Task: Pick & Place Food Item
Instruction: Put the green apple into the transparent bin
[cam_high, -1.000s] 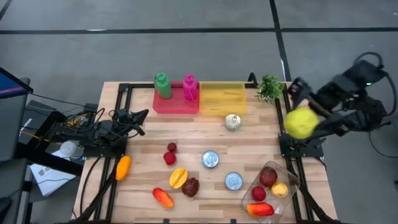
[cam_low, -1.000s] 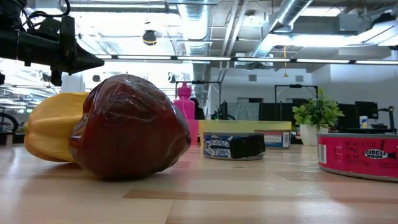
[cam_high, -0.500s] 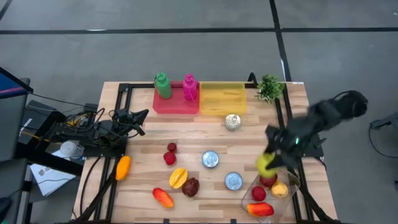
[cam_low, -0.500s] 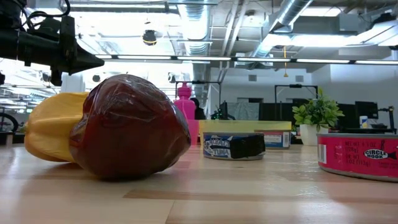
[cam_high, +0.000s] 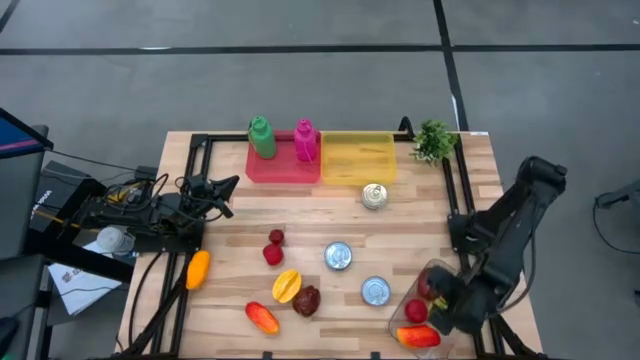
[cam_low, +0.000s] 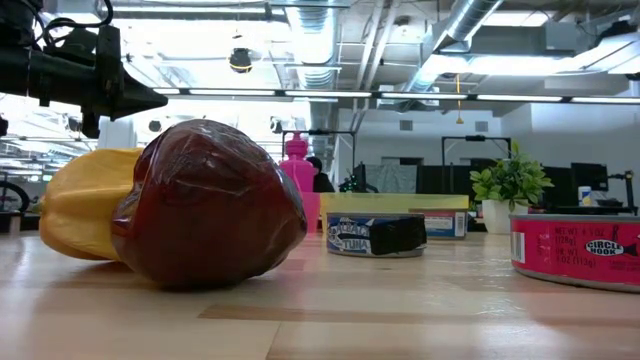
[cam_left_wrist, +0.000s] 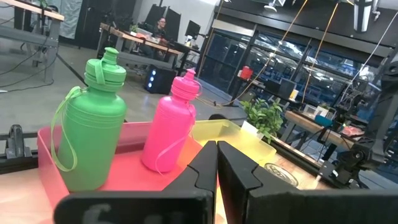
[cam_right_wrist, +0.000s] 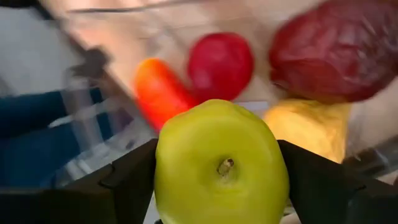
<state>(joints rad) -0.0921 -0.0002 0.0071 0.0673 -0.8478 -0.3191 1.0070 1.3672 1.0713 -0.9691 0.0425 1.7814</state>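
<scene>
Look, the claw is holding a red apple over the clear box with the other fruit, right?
Not quite: the apple is yellow-green, not red, as the right wrist view shows. The right claw does hold it over the clear box with the other fruit.

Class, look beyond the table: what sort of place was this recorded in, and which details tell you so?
Probably an open-plan office or robotics lab: exposed ceiling ducts and strip lights overhead, desks with monitors where a person sits, and a wooden table fitted with robot arms.

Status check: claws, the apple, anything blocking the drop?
Right claw shut on green apple, over the clear container. Left claw shut, parked by the red tray. Container already holds fruit; no obstruction seen.
</scene>
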